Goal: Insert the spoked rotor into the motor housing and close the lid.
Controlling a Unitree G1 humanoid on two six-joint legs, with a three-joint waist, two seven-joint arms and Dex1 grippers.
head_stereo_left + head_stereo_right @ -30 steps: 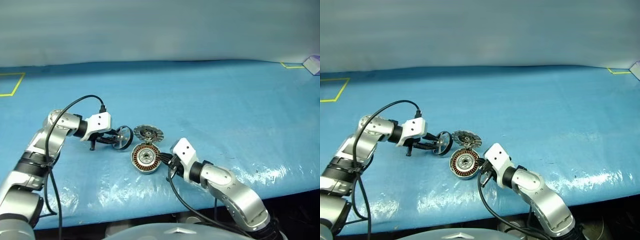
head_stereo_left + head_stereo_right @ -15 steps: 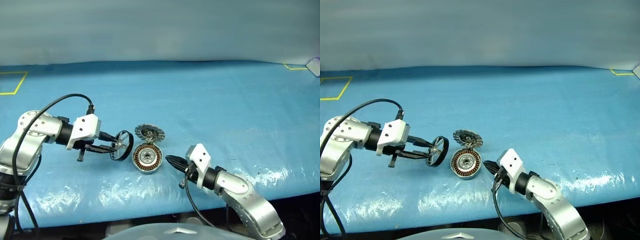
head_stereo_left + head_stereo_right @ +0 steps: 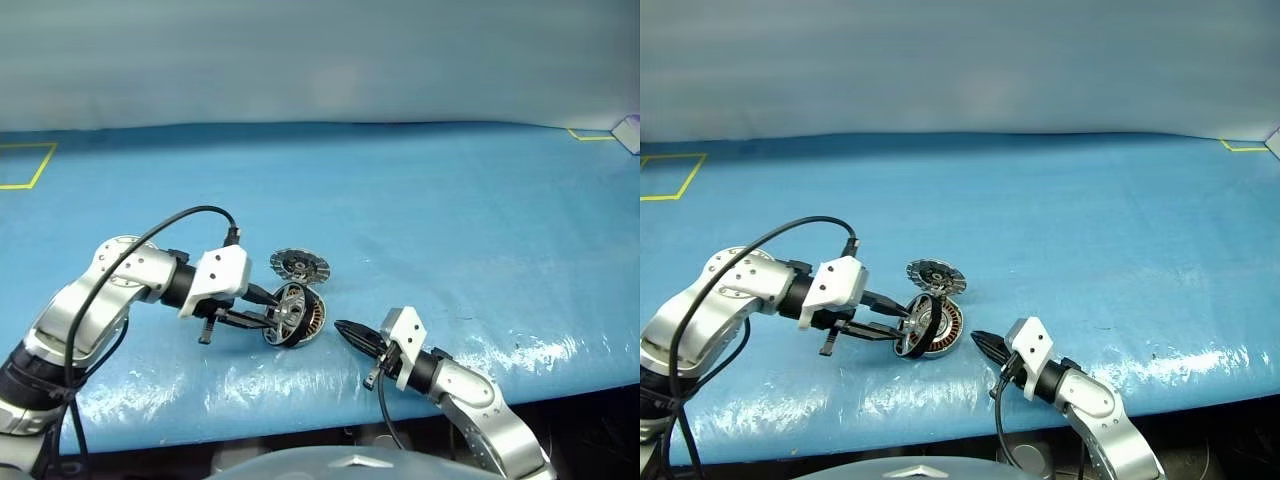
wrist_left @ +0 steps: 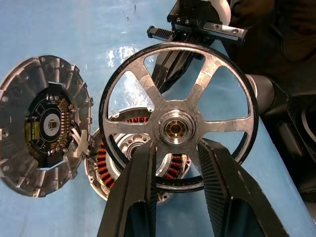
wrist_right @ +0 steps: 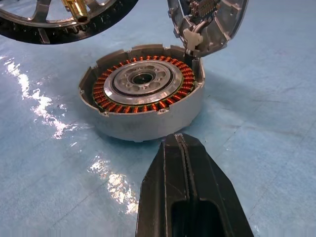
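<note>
Blue desk (image 3: 450,220), lower centre: left claw (image 4: 174,148) clamped on spoked rotor (image 4: 177,116) above motor housing (image 5: 143,96), insertion pending, needing hub-to-centre alignment; right claw (image 5: 180,148) together, idle.

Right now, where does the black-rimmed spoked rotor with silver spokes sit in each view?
Left eye view: spoked rotor, lower centre, in the left gripper.
Right eye view: lower centre-left, before the copper-wound motor housing.
Left wrist view: large, at centre, fingers clamping a spoke below the hub.
Right wrist view: its rim at one corner.
Shared landmark: the ribbed grey lid, beside the housing.
</note>
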